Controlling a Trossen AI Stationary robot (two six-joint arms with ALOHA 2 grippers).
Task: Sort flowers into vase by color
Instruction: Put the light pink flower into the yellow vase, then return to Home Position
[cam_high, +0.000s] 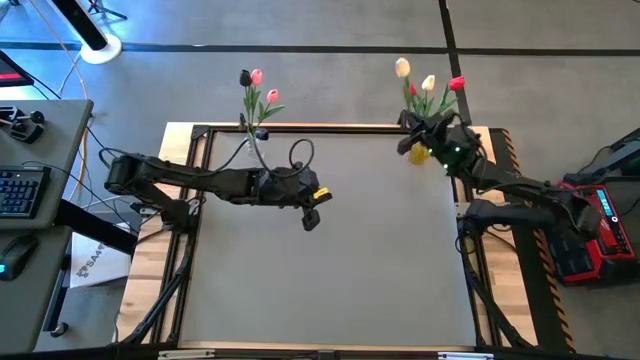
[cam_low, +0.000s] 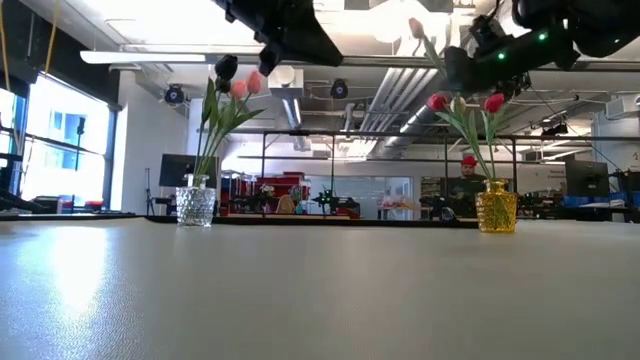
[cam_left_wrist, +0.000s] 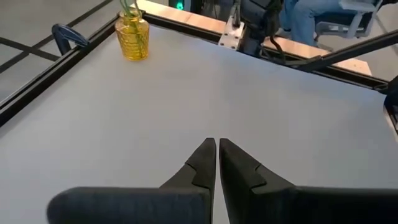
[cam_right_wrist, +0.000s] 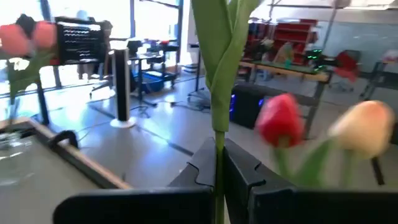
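At the table's far-left edge, the clear vase (cam_high: 258, 135) holds pink and near-black flowers (cam_high: 256, 85). The left gripper (cam_high: 311, 219), shut and empty, waits mid-table. At the far-right corner, the right gripper (cam_high: 432, 130) pinches a green stem (cam_right_wrist: 219, 93) above the yellow vase (cam_low: 496, 208), seemingly to slot it among the reds.
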